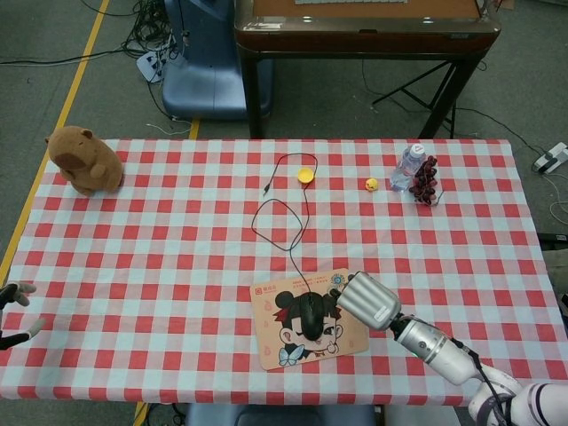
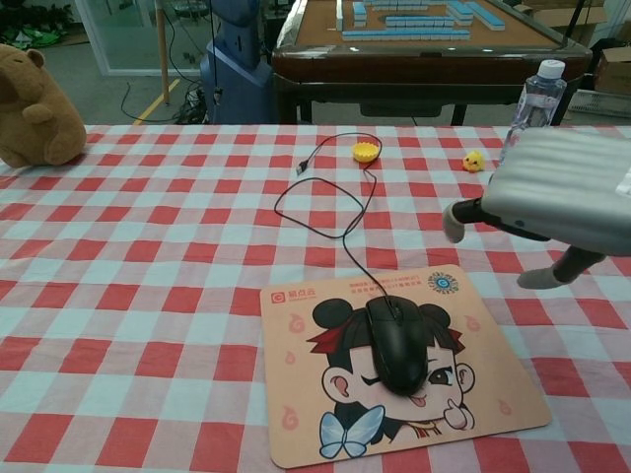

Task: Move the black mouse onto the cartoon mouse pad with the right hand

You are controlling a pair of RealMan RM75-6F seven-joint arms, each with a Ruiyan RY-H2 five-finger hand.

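The black mouse (image 2: 398,343) (image 1: 311,314) lies on the cartoon mouse pad (image 2: 296,389) (image 1: 269,336), over the drawn face, with nothing touching it. Its black cable (image 2: 329,222) (image 1: 293,232) loops away toward the table's far side. My right hand (image 2: 567,195) (image 1: 366,300) hovers up and to the right of the mouse, apart from it, fingers spread and empty. At the left edge of the head view my left hand (image 1: 16,306) hangs beside the table, fingers apart, holding nothing.
A brown plush animal (image 1: 84,159) (image 2: 35,106) sits at the far left. A yellow cup (image 1: 305,175) (image 2: 366,152), a small yellow duck (image 1: 372,185) (image 2: 473,161), a water bottle (image 1: 408,166) (image 2: 532,103) and dark grapes (image 1: 426,180) stand along the far side.
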